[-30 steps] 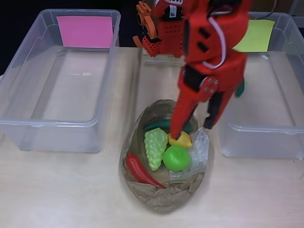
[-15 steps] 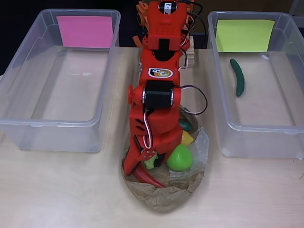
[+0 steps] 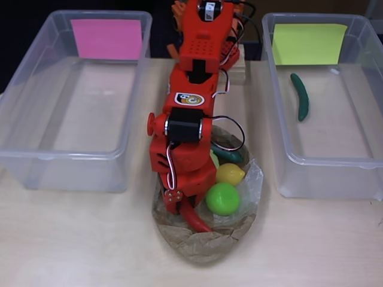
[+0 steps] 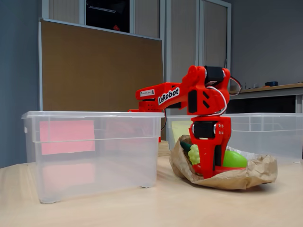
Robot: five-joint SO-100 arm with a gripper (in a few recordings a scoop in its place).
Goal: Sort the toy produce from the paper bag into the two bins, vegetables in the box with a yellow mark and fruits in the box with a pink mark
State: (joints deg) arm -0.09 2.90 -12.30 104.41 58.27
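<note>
The crumpled paper bag (image 3: 206,248) lies open on the table between the two bins. In it I see a red chili (image 3: 196,219), a green round fruit (image 3: 222,198), a yellow lemon (image 3: 230,174) and a dark green vegetable (image 3: 228,155). My gripper (image 3: 181,206) reaches down into the bag's left side, right over the chili's upper end. The wrist hides its fingertips. In the fixed view, light green grapes (image 4: 194,154) show beside the gripper (image 4: 208,168). A green cucumber (image 3: 300,95) lies in the bin with the yellow mark (image 3: 308,43).
The bin with the pink mark (image 3: 106,39) stands at the left, its front wall (image 3: 60,170) close to the bag. The yellow-marked bin's front wall (image 3: 326,176) is to the right of the bag. The arm's base (image 3: 206,24) sits between the bins at the back.
The arm moved a little left from over the bag's right part. It lowered into the bag and edged left toward the chili, covering the grapes.
</note>
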